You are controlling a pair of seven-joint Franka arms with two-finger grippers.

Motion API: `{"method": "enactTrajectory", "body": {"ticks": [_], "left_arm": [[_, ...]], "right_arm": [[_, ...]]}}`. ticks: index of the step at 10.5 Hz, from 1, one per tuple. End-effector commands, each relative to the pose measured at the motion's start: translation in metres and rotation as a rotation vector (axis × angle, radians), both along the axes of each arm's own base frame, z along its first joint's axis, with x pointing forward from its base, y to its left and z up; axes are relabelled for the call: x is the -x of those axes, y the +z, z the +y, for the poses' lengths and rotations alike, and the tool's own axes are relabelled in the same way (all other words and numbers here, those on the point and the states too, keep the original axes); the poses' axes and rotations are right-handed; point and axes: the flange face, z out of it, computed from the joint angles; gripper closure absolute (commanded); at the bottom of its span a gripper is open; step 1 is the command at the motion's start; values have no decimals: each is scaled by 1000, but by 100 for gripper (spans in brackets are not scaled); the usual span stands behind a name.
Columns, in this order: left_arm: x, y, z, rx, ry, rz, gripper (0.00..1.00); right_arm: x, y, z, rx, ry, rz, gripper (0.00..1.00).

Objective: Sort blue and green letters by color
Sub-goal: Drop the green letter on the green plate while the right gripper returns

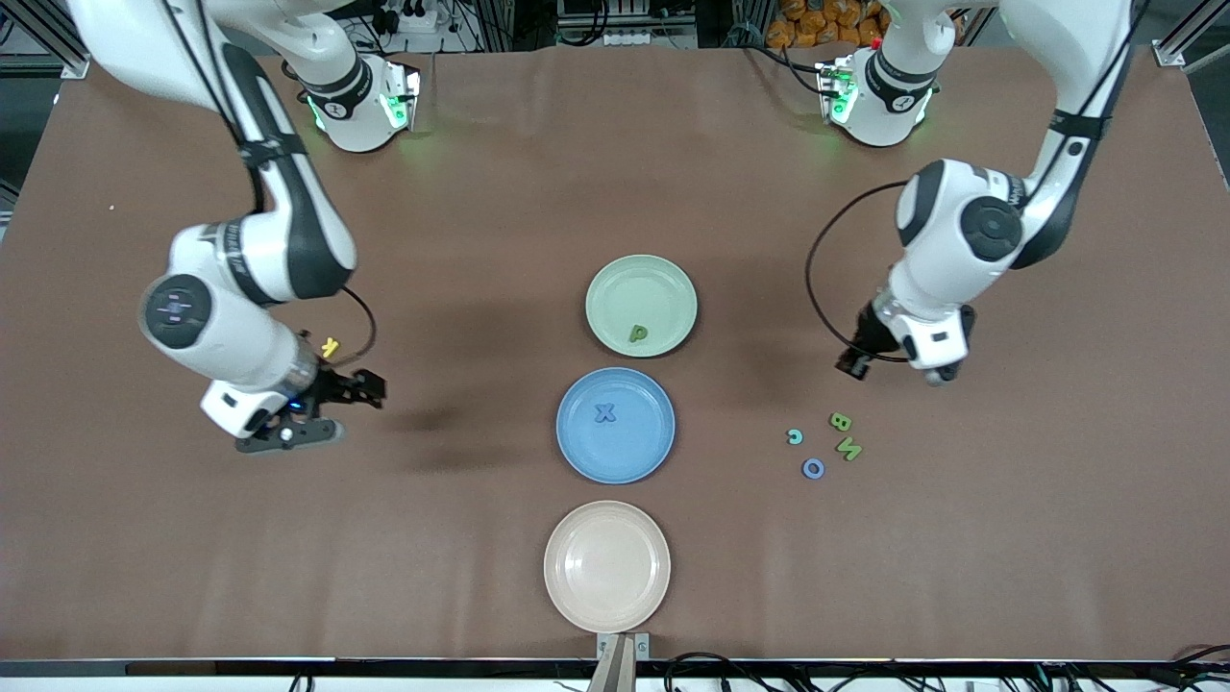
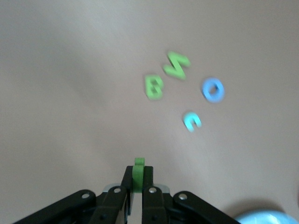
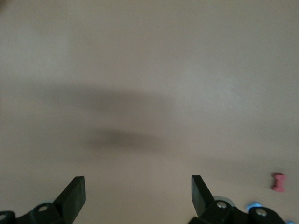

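A brown table carries three plates in a row: a pale green plate farthest from the front camera, a blue plate in the middle, and a beige plate nearest. A small yellow letter lies toward the right arm's end of the table, and a small dark red piece shows in the right wrist view.

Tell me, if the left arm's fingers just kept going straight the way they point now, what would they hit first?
Probably bare table. The left gripper, shut on a small green piece, points down at brown tabletop short of the loose letters; the green B looks closest to that line, though depth is hard to judge.
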Motion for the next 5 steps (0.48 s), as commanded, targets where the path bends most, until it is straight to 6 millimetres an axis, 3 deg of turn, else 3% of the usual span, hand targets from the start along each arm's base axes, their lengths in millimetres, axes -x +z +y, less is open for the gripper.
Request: {"method": "enactTrajectory", "body": {"ticks": [1, 3, 5], "left_arm": [[11, -8, -75, -18, -188, 0, 100], [16, -15, -142, 16, -273, -5, 100], [27, -27, -197, 42, -344, -3, 100]], "right_arm": [[36, 23, -80, -39, 160, 49, 0], [51, 20, -121, -43, 206, 54, 0], [63, 13, -151, -40, 206, 56, 0]]}}
